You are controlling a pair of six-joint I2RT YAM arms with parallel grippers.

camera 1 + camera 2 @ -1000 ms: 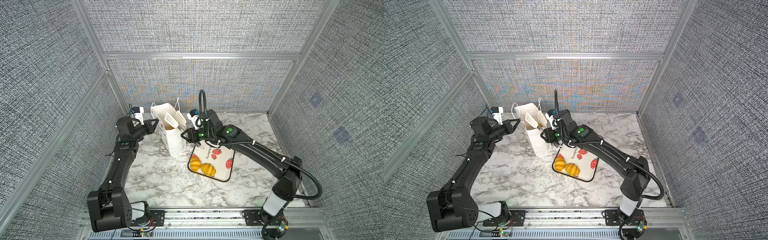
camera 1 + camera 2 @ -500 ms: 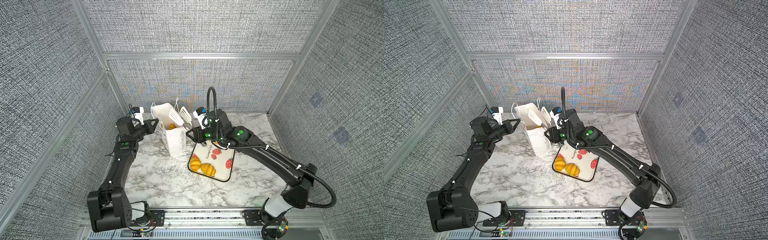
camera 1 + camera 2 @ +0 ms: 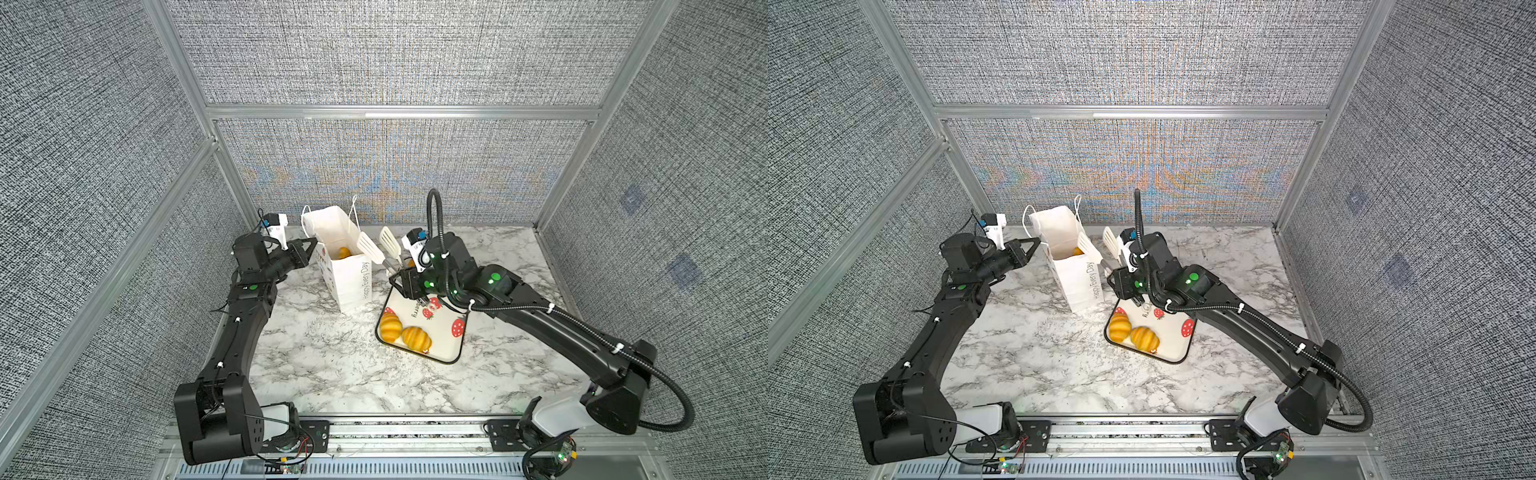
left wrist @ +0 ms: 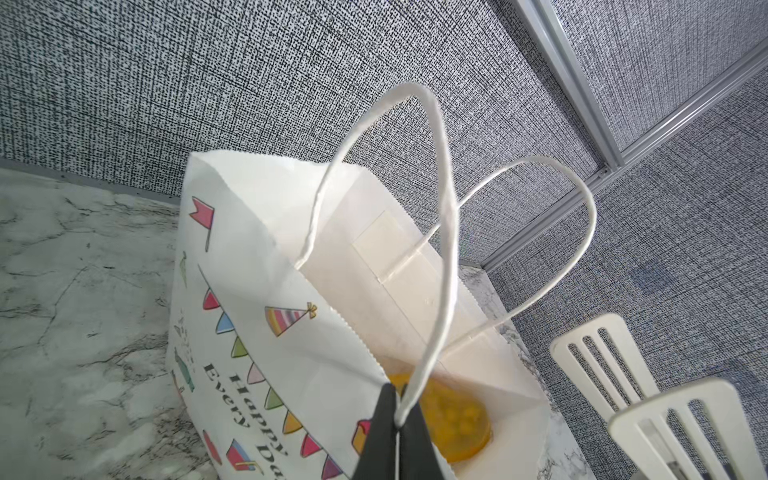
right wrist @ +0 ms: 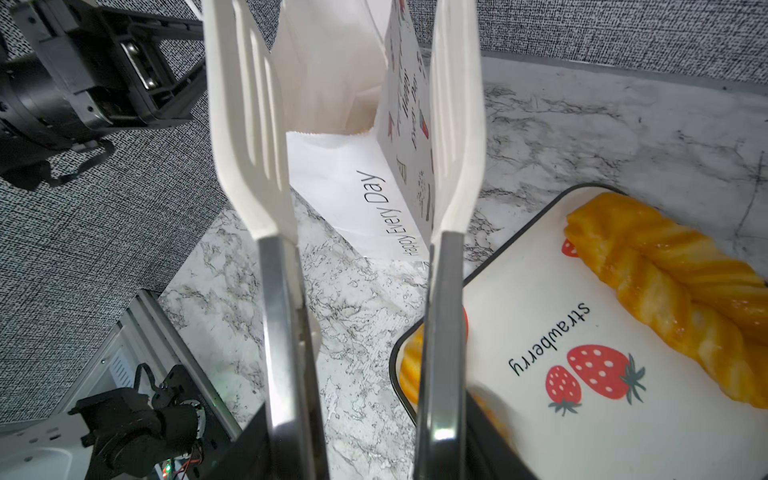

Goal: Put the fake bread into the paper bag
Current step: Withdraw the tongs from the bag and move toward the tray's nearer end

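The paper bag [image 3: 347,276] stands upright on the marble desk [image 3: 332,365] near the back wall, with its mouth open upward. The left tool [image 4: 395,432] is closed tight on the nearer cord handle [image 4: 440,257], just above the rim. The pinch appears meant to draw that side outward, so that the mouth is held wide and the light bag is steadied against tipping. At the bottom of the bag one round golden pastry [image 4: 453,419] is seen in the left wrist view and in both top views.

The right tool [image 5: 365,440] is clamped on the metal handles of the white slotted tongs [image 5: 249,124]. Their blades stand apart with nothing between them, raised beside the bag's mouth, on the side toward the strawberry-print tray [image 3: 440,332]. The tray lies just beside the bag, presumably so that each carry is short.

The rest of the fake bread is on the tray. A croissant [image 3: 390,326] and a second croissant [image 3: 415,337] lie touching at the tray's near corner. A long braided loaf [image 5: 665,282] lies along the far edge and is largely hidden under the right arm in the top views. Whether further pieces lie beneath that arm cannot be told.

The task is judged to be partly done. The next move is expected to be a descent of the open tongs onto one of the tray's pieces. The loaf will probably have to be tipped endways to pass the narrow mouth.
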